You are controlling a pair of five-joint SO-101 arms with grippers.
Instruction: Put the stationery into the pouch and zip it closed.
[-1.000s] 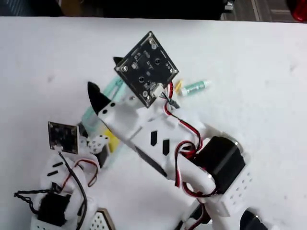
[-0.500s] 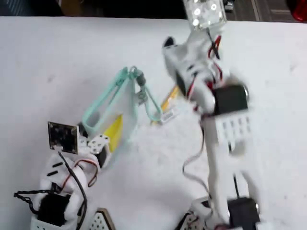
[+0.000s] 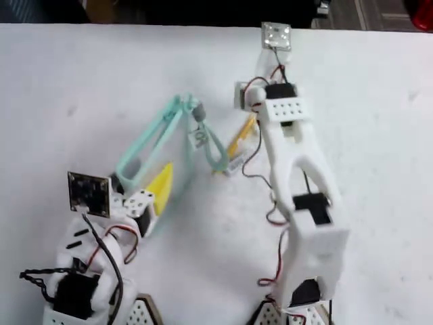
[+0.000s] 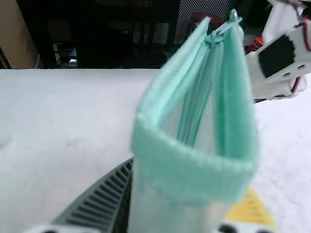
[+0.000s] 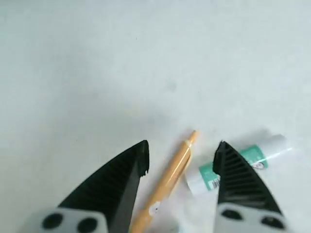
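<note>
Right gripper [image 5: 182,144] swung from pouch [image 4: 194,170], now wide open astride orange pen [image 5: 167,182]; left gripper [image 3: 139,200] clamps pouch.

The translucent pouch [image 3: 159,152] with its mint-green zipper is gaping open, lying slantwise left of the counter's middle, a yellow item [image 3: 161,184] showing through its wall. An orange pen [image 5: 170,177] and a white-and-green tube [image 5: 243,158] are lying just beside each other nearer the far edge.

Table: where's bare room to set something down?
Bare: table left of the pouch, and right of the right arm. Crowded: between pouch and arm, where the pen lies under the right gripper.
</note>
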